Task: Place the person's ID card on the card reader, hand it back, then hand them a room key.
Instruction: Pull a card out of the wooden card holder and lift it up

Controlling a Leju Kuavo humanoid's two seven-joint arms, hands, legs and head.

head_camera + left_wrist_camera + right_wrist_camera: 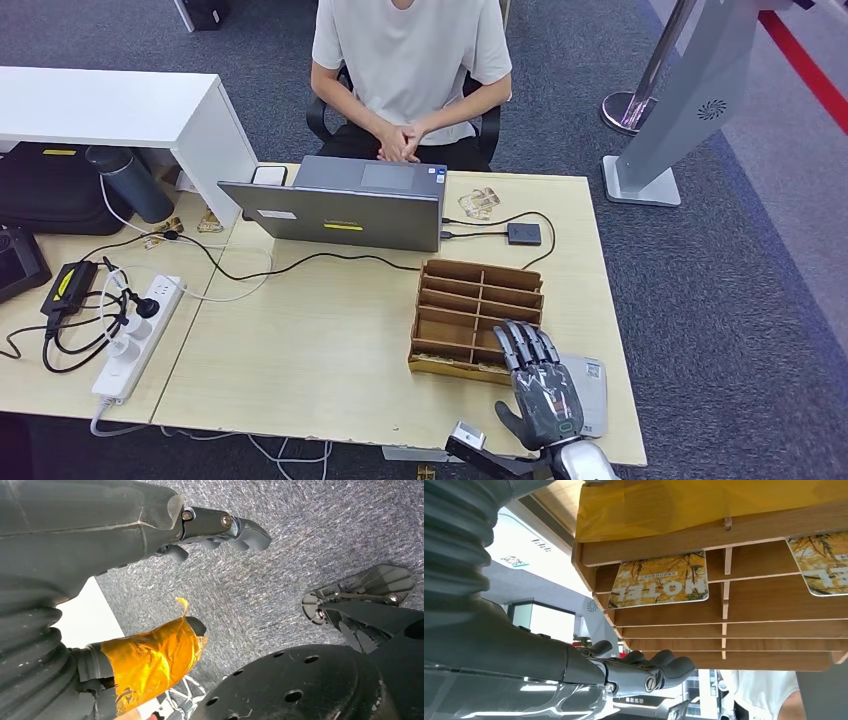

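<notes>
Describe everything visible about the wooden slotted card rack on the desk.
The brown wooden slotted card rack rests on the pale wooden desk, near its right side, in front of the grey laptop. Thin dividers split it into two columns of narrow slots. The right wrist view shows yellow cards printed HOTEL lying in slots. The right robot hand hovers at its near right corner, fingers extended over the rack.

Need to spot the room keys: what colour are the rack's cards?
Yellow, leaf-patterned cards, clearest in the right wrist view.
</notes>
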